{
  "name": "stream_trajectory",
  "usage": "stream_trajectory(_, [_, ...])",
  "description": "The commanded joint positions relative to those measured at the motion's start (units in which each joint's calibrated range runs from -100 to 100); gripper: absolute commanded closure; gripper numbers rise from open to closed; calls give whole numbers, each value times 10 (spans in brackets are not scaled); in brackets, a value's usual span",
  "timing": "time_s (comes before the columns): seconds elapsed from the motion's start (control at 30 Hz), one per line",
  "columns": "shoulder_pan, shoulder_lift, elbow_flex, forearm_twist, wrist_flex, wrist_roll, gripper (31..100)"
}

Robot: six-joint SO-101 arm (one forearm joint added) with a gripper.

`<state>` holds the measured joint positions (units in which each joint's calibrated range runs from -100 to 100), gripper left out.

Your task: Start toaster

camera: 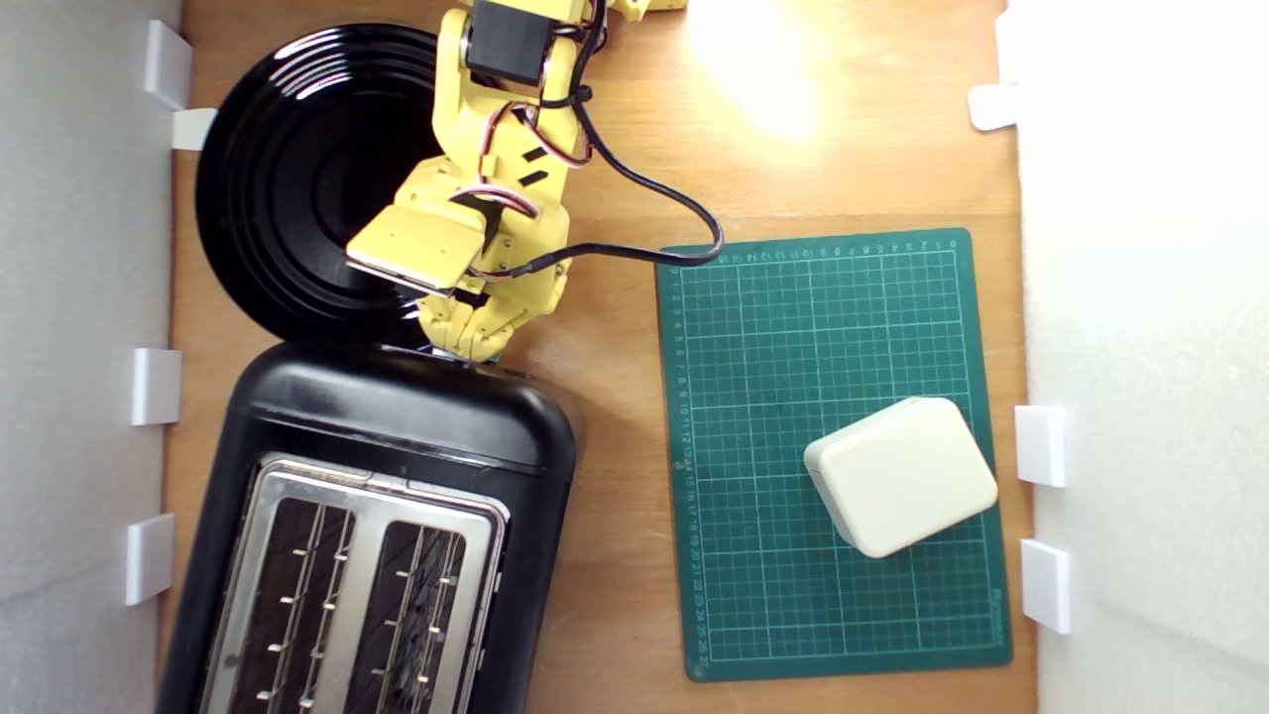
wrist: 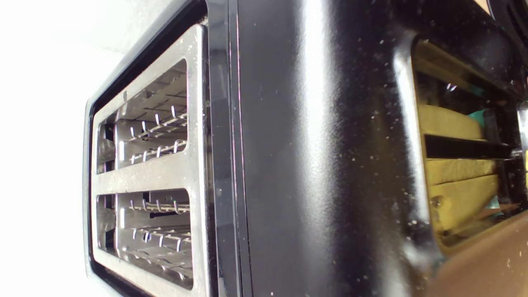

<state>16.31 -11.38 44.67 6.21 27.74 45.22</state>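
Note:
The glossy black toaster stands at the lower part of the exterior view's left, and both slots in its silver top plate hold only wire guides. My yellow gripper reaches down from the top of that view and sits right at the toaster's far end edge. A small greenish bit shows at the fingertips; contact with it cannot be judged. The wrist view is filled by the toaster from very close: its shiny end face, the slots, and a yellow and teal reflection in a recess. The fingers' spacing is hidden.
A round black plate lies just beyond the toaster, partly under the arm. A green cutting mat with a cream rounded box on it lies in the exterior view's right. White walls with small white brackets edge the wooden table. A black cable trails from the arm.

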Motion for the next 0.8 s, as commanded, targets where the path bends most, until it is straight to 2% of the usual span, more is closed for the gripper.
stream_trajectory(0.0, [14, 71, 47, 1, -61, -2, 989])
stream_trajectory(0.1, [14, 75, 92, -2, -114, -2, 989])
stream_trajectory(0.5, [15, 83, 146, -8, -186, -2, 988])
stream_trajectory(0.77, [14, 75, 152, -9, -187, -2, 988])
